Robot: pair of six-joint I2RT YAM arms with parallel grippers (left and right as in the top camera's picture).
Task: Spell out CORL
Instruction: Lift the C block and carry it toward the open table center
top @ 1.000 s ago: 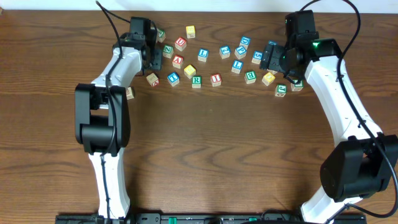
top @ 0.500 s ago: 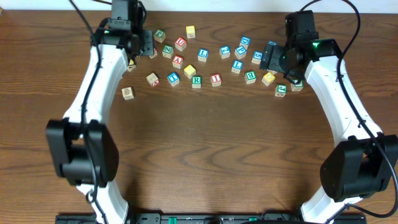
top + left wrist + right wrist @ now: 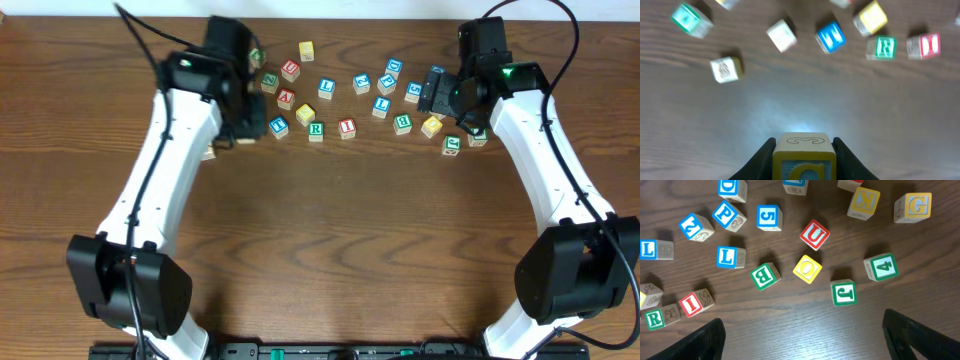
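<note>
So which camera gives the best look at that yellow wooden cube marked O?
The right wrist view: the yellow wooden O cube sits central and sharp. Overhead it is a tiny yellow square, letter unreadable. The left wrist view misses it.

Overhead: fixed high above, looking straight down on the whole table (image 3: 330,250). Left wrist: raised above the table, seemingly tilted forward, blurred, looking past a held cube (image 3: 804,155) at the bottom edge. Right wrist: moderately near, facing down on the right-hand cubes (image 3: 807,269). Shared by all three: the green R cube (image 3: 316,129).
</note>
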